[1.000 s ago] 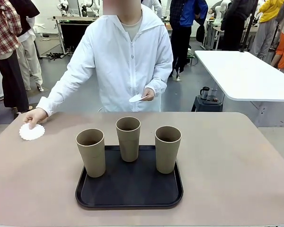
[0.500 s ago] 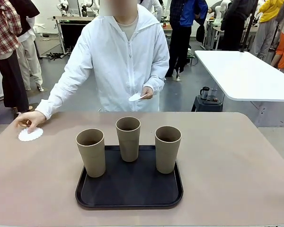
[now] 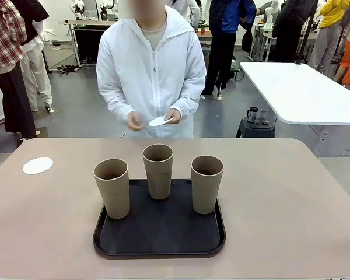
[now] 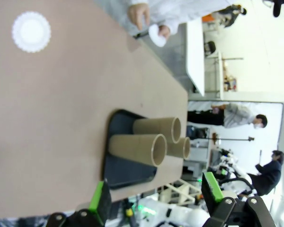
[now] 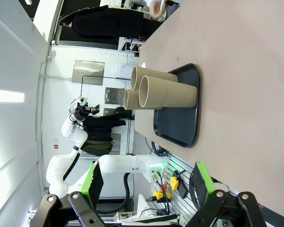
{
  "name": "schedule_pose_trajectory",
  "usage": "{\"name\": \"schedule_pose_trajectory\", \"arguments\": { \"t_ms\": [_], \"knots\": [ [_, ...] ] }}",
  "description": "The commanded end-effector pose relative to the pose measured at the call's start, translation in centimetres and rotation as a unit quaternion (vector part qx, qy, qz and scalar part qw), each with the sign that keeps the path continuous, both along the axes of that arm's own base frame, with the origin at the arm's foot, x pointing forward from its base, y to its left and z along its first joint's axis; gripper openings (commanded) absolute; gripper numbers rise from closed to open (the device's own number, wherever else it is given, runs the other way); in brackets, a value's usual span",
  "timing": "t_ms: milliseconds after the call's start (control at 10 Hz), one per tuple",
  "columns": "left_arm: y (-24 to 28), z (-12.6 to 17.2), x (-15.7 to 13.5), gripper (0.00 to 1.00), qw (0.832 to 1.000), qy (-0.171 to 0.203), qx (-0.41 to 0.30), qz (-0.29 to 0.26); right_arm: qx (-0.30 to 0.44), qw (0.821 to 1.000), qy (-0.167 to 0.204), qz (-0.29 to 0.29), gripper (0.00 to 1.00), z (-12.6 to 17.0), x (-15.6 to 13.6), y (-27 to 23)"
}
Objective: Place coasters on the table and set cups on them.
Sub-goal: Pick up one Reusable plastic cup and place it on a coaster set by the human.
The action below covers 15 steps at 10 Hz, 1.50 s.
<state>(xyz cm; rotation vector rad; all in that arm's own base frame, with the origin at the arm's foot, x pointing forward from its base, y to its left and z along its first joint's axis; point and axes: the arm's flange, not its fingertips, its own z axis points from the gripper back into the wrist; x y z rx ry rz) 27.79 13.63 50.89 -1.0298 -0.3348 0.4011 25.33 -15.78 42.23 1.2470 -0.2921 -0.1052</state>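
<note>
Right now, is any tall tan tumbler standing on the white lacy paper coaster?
No, all three tumblers stand on the black tray, apart from the coaster.

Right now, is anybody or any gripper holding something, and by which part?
The person's hand pinches a white coaster by its edge. The left gripper and right gripper are open, holding nothing.

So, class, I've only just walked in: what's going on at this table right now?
A person at the far side holds a white coaster in one hand. Another coaster lies flat on the table, near its far left corner. The three cups stand upright on a black tray, none on a coaster yet. The left gripper and right gripper are both open and hold nothing.
</note>
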Motion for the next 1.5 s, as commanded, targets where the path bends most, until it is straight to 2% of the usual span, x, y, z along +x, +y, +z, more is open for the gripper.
{"name": "schedule_pose_trajectory", "arguments": {
  "t_ms": [0, 300, 400, 600, 700, 800, 900, 1000, 1100, 1200, 1300, 1400],
  "knots": [
    [0.2, 0.0, -0.1, 1.00, 1.000, -0.003, -0.001, -0.004, 0.003, 1.000, 0.001, -0.001, 1.00, 0.0, 0.0, 0.0],
    [0.0, 0.0, 0.0, 1.00, 1.000, 0.000, 0.000, 0.000, 0.003, 1.000, 0.001, -0.001, 1.00, 0.0, 0.0, 0.0],
    [0.1, 1.8, 3.1, 1.00, 0.996, -0.019, 0.085, -0.013, 0.003, 1.000, 0.001, -0.001, 1.00, 0.0, 0.0, 0.0],
    [-2.8, 4.5, 9.0, 1.00, 0.975, -0.023, 0.206, -0.083, 0.003, 1.000, 0.001, -0.001, 1.00, 0.0, 0.0, 0.0],
    [-5.5, 4.9, 11.0, 1.00, 0.952, -0.020, 0.267, -0.146, 0.003, 1.000, 0.001, -0.001, 1.00, 0.0, 0.0, 0.0],
    [-8.7, 5.1, 13.0, 1.00, 0.919, -0.022, 0.338, -0.202, 0.003, 1.000, 0.001, -0.001, 1.00, 0.0, 0.0, 0.0],
    [-11.8, 4.5, 13.6, 1.00, 0.887, -0.018, 0.378, -0.263, 0.003, 1.000, 0.001, -0.001, 1.00, 0.0, 0.0, 0.0],
    [-15.0, 3.3, 13.5, 1.00, 0.852, -0.022, 0.410, -0.326, 0.003, 1.000, 0.001, -0.001, 1.00, 0.0, 0.0, 0.0],
    [-17.9, 1.9, 12.9, 1.00, 0.823, -0.038, 0.439, -0.359, 0.003, 1.000, 0.001, -0.001, 1.00, 0.0, 0.0, 0.0],
    [-20.6, 0.2, 12.2, 1.00, 0.781, -0.040, 0.483, -0.393, 0.003, 1.000, 0.001, -0.001, 1.00, 0.0, 0.0, 0.0],
    [-22.2, -1.1, 11.8, 1.00, 0.751, -0.038, 0.512, -0.416, 0.003, 1.000, 0.001, -0.001, 1.00, 0.0, 0.0, 0.0],
    [-23.3, -1.6, 11.5, 1.00, 0.729, -0.031, 0.519, -0.446, 0.003, 1.000, 0.001, -0.001, 1.00, 0.0, 0.0, 0.0]
  ]
}}
